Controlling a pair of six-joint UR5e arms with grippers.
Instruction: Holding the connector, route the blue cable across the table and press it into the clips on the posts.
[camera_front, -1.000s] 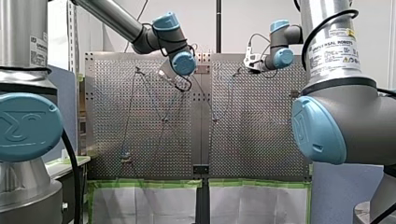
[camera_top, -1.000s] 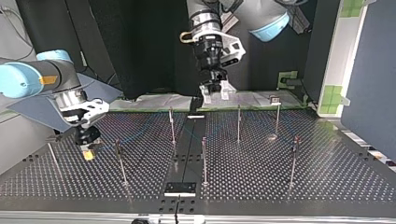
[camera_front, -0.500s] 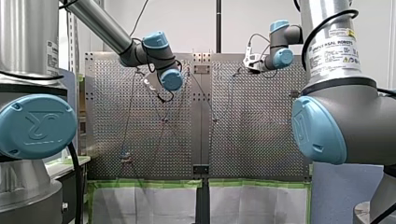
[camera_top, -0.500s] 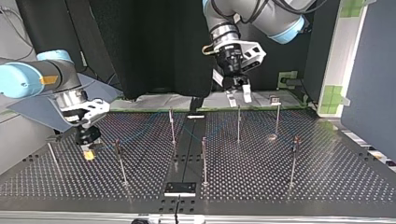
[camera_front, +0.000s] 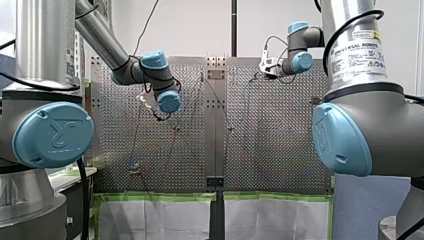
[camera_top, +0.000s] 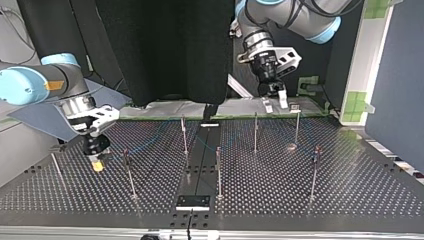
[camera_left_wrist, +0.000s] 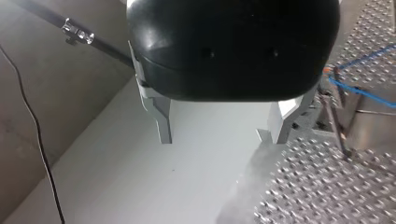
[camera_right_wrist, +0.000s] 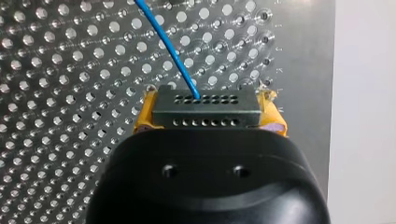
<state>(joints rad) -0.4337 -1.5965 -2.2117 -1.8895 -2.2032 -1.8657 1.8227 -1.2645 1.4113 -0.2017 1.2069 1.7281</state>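
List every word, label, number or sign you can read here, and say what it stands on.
"UNIVERSAL ROBOTS": on the white label on my right arm, front view.
The label's smaller print: too small to read.
Mark on my left arm's blue joint cap: a logo, no readable letters.

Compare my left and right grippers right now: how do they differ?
The left gripper is open with nothing between its fingers; the right gripper is shut on the connector, the blue cable leading from it. The left shows pale fingers, the right yellow pads. The left hangs beyond the table edge; the right sits low over it. Both have black housings.
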